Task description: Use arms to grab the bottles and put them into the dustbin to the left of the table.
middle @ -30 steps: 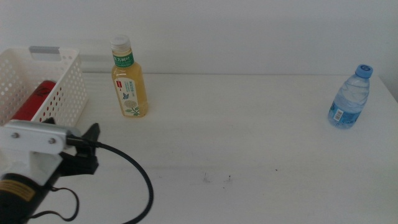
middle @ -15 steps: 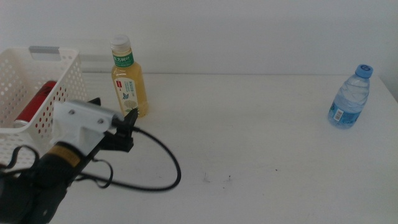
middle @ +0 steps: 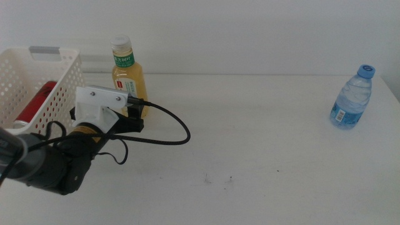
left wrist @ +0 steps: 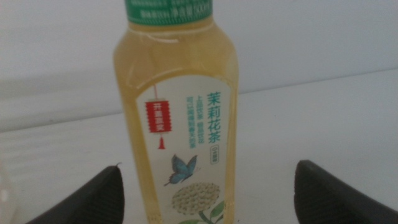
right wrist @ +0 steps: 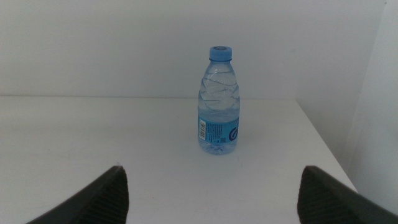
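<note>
Bottles are split across the scene: the yellow tea bottle (middle: 129, 77) stands upright near the far-left part of the counter (middle: 262, 137), just beside the dustbin (middle: 39, 87), which already holds the red soda can (middle: 35, 103); the water bottle (middle: 351, 97) stands upright well apart, near the right edge. The left tool (middle: 128, 115) has its jaws spread wide and sits right in front of the tea bottle; in the left wrist view the bottle (left wrist: 177, 118) fills the space between the two dark jaw tips, its long axis vertical and roughly centred in the gap, with clear counter on either side. I judge the approach nearly complete: what the coming move turns on is that the bottle lies straight ahead of the left tool, so a short advance and a squeeze on the lower body should take it, the dustbin then lying just to the left. The right tool (right wrist: 211, 199) waits out of the middle view, jaws wide apart, facing the water bottle (right wrist: 218, 99), which stands some way ahead of it.
</note>
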Tool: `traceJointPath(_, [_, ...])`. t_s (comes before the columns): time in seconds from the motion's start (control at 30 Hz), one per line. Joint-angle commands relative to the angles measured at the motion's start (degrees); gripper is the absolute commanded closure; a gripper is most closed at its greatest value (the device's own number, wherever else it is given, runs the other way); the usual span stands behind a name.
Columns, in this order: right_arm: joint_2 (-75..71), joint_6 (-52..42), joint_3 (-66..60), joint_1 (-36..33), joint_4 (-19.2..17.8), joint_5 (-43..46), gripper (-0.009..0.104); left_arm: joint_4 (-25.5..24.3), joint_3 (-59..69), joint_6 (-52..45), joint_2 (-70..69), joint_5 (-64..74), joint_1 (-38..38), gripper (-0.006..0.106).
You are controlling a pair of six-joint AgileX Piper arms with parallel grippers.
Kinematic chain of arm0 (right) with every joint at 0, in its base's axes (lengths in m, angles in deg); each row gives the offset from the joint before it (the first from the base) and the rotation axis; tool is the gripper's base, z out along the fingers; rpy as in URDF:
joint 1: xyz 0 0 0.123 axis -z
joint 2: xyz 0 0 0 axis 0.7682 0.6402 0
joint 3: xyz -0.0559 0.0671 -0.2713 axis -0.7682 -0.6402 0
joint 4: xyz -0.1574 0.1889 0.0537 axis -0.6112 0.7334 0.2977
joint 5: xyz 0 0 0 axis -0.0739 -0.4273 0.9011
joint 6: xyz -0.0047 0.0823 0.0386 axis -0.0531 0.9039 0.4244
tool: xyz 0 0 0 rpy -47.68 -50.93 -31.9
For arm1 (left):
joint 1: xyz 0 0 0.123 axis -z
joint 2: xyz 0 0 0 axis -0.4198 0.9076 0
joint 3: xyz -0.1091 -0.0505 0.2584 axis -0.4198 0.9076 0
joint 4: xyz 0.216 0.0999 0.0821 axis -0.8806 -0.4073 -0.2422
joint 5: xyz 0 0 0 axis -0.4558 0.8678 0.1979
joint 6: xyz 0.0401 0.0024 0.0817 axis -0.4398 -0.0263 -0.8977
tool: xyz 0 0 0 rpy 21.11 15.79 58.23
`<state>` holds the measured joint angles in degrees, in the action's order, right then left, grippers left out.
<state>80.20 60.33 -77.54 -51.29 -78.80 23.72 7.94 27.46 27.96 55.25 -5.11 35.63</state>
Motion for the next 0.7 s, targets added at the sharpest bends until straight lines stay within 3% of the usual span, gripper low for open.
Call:
traceJointPath(0.0, [-0.27, -0.34, -0.21, 0.54, -0.61, 0.69, 0.003, 0.77, -1.75, 0.66, 1.68, -0.29, 0.12, 0.007])
traceJointPath(0.37, [-0.27, -0.34, -0.21, 0.54, -0.61, 0.69, 0.003, 4.77, -10.28, 0.53, 8.80, -0.18, 0.12, 0.007])
traceJointPath(0.67, [-0.27, -0.34, -0.21, 0.54, -0.61, 0.69, 0.003, 4.92, -20.16, 0.14, 14.93, 1.87, 0.12, 0.007])
